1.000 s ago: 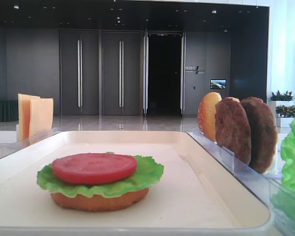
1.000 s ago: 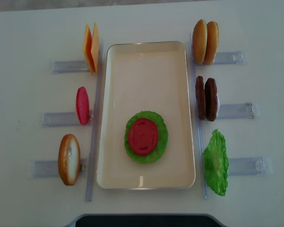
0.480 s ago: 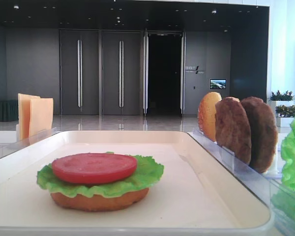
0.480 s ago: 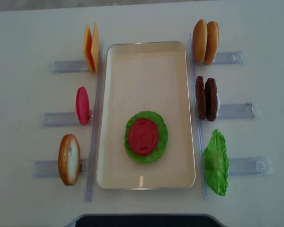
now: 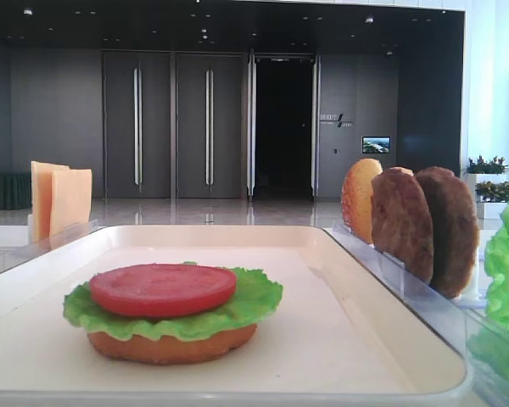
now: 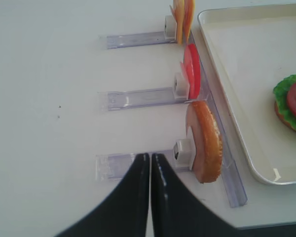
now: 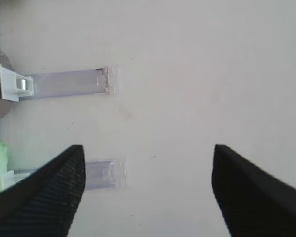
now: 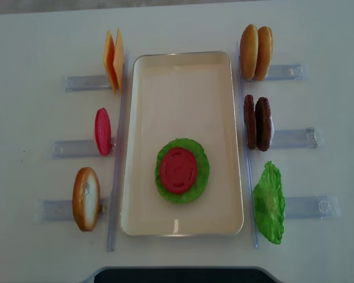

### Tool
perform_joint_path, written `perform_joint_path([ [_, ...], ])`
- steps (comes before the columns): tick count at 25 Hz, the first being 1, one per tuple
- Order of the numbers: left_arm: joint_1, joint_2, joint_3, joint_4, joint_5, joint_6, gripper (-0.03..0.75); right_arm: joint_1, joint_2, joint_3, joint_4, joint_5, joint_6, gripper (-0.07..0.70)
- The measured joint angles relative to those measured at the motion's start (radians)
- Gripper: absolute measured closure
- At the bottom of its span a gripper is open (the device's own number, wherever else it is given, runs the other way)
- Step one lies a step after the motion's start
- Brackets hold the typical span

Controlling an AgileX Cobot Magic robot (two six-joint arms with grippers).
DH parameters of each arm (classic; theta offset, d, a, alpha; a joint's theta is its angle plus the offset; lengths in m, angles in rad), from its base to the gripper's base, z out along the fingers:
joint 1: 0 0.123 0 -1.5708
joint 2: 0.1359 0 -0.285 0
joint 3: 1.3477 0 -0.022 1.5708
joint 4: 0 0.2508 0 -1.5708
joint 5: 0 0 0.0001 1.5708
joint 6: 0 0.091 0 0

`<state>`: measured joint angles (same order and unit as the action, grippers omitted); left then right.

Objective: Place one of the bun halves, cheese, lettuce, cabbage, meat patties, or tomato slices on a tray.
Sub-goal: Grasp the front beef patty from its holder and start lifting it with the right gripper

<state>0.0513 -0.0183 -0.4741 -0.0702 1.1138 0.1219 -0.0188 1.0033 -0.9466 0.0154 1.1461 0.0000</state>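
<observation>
The cream tray (image 8: 183, 76) lies mid-table, holding a bun half topped with lettuce (image 8: 199, 177) and a tomato slice (image 8: 178, 170). Racks on the right hold two bun halves (image 8: 255, 52), two meat patties (image 8: 257, 123) and a lettuce leaf (image 8: 269, 202). Racks on the left hold cheese (image 8: 114, 60), a tomato slice (image 8: 102, 131) and a bun half (image 8: 86, 198). My left gripper (image 6: 150, 156) is shut and empty, over the rack left of that bun half (image 6: 207, 142). My right gripper (image 7: 148, 148) is open and empty above bare table.
Clear plastic racks (image 8: 76, 82) (image 8: 295, 138) stick out from both long sides of the tray. Two rack ends (image 7: 69, 83) (image 7: 104, 174) lie left of the right gripper. The table's front edge (image 8: 177, 272) is close in front of the tray.
</observation>
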Motion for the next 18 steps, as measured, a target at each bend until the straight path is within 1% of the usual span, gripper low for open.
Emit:
perform_joint_path([
  [11,0.000,0.000,0.000,0.000,0.000,0.000,0.715,0.000,0.257,-0.073,0.005,0.010,0.011,0.097],
  [15,0.000,0.000,0.000,0.000,0.000,0.000,0.715,0.000,0.300,-0.096,0.009,0.004,0.011,0.097],
  [18,0.000,0.000,0.000,0.000,0.000,0.000,0.715,0.000,0.305,-0.101,0.043,-0.002,0.014,0.097],
])
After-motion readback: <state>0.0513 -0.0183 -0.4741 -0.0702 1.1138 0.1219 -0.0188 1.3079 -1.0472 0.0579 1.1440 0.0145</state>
